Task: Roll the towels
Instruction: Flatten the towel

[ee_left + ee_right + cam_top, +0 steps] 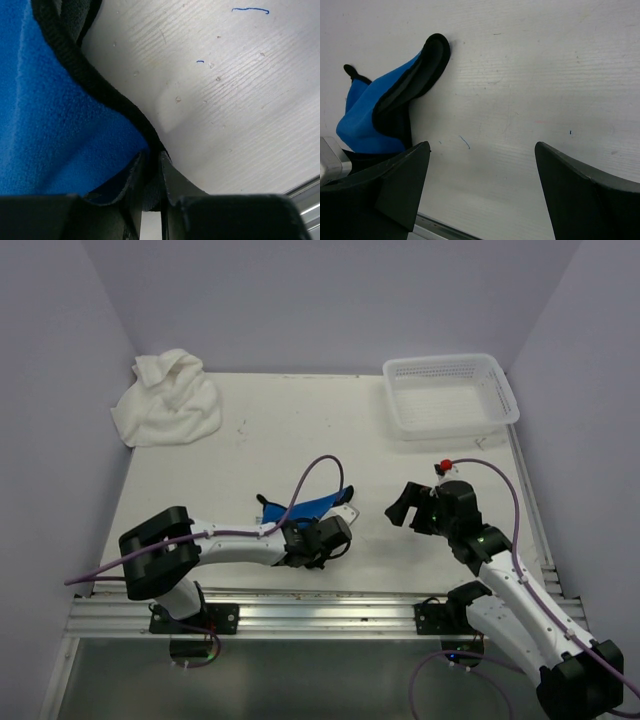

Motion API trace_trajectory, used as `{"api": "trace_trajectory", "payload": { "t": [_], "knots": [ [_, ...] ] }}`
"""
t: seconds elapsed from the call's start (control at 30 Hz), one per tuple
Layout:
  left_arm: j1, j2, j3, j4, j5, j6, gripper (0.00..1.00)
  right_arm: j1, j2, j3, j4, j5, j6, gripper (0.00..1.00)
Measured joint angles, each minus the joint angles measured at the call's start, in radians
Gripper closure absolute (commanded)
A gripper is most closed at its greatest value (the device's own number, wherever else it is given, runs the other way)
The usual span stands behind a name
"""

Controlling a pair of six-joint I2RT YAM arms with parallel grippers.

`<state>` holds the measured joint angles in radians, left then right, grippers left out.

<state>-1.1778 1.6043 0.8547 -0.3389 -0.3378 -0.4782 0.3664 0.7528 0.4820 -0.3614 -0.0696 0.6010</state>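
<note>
The small blue towel [318,504] with a black hem lies bunched near the table's front centre. My left gripper [330,540] sits at its near end. In the left wrist view, the left gripper [152,167] has its fingers nearly together, pinching the black hem of the blue towel [50,125]. My right gripper [405,508] hovers to the right of the cloth. It stands wide open [481,146] over bare table, with the blue towel [365,125] off to its left. The large white towel [167,400] lies crumpled at the back left corner.
A white perforated basket [445,361] stands at the back right. The white table [300,430] is walled on the left, back and right. A metal rail [300,610] runs along its near edge.
</note>
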Motion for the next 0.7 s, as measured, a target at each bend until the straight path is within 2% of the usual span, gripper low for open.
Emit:
{"api": "trace_trajectory", "payload": {
  "t": [0.1,0.23,0.47,0.7],
  "knots": [
    [-0.004,0.002,0.004,-0.009,-0.008,-0.001,0.87,0.0,0.0,-0.002,0.003,0.0,0.0,0.1],
    [-0.009,0.002,0.006,-0.022,-0.011,-0.001,1.0,0.0,0.0,-0.003,0.009,0.0,0.0,0.1],
    [-0.014,-0.016,0.024,-0.06,-0.018,-0.001,1.0,0.0,0.0,-0.004,0.011,0.0,0.001,0.1],
    [-0.028,-0.177,0.075,-0.127,-0.059,-0.001,1.0,0.0,0.0,-0.004,0.011,0.0,0.002,0.1]
  ]
}}
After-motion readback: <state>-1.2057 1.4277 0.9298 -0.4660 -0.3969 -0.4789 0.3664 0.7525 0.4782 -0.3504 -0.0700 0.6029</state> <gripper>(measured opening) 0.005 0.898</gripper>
